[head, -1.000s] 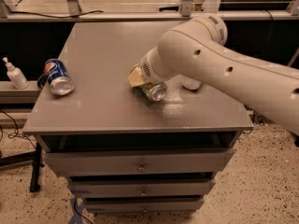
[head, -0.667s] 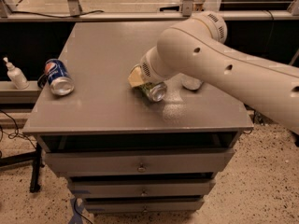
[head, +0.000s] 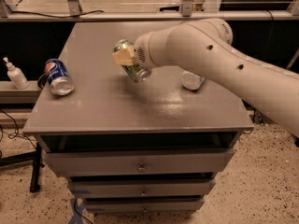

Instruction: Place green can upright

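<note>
**Green can tilted in the end effector**

Round, smooth and made of shiny metal: green can [head: 132, 65], light green with darker spots and a silver end. Tilted, not upright, with the silver end pointing down and toward the front. Up over the middle of the counter [head: 107, 111], with a dark shadow on the grey top under it. Seems lifted off, not resting.

Clamped tight on the can: end effector [head: 127, 59]. One flat, pale yellow finger pad [head: 122, 56] pressed on the can's near side. Other finger hidden behind the can. Behind that, a fat, smooth white arm [head: 224, 64] with small dark holes, reaching in from the right.

On the left part of the counter, lying on its side: blue Pepsi can [head: 59, 76]. Near the right side, partly hidden under the arm: silver metal can [head: 191, 80], well apart from the green can.

Flat, dull grey top with square corners, and drawers [head: 93, 163] with small knobs below. Off to the left, on a low ledge: small white pump bottle [head: 14, 74]. Down below, speckled floor [head: 261, 181].
</note>
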You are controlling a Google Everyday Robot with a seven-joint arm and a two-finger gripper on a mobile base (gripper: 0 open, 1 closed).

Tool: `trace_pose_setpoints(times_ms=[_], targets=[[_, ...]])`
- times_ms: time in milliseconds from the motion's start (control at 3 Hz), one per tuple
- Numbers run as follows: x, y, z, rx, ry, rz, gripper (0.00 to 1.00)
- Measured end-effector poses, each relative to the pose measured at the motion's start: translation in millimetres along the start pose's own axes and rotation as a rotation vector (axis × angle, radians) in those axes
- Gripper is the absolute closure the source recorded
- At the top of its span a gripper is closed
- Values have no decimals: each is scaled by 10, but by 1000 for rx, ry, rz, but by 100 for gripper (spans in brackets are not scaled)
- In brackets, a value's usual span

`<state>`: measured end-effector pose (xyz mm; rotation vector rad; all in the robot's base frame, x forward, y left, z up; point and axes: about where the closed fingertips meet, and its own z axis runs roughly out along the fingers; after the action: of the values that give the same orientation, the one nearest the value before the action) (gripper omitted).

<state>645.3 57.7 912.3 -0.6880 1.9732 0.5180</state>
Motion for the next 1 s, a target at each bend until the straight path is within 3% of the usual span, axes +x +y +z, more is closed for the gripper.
trace_pose_setpoints(times_ms=[333, 667, 1000], targets=[[-544, 164, -49, -88, -190, -35, 100], [-693, 253, -196, -134, -331, -54, 100], [-480, 196, -363, -137, -385, -45, 100]])
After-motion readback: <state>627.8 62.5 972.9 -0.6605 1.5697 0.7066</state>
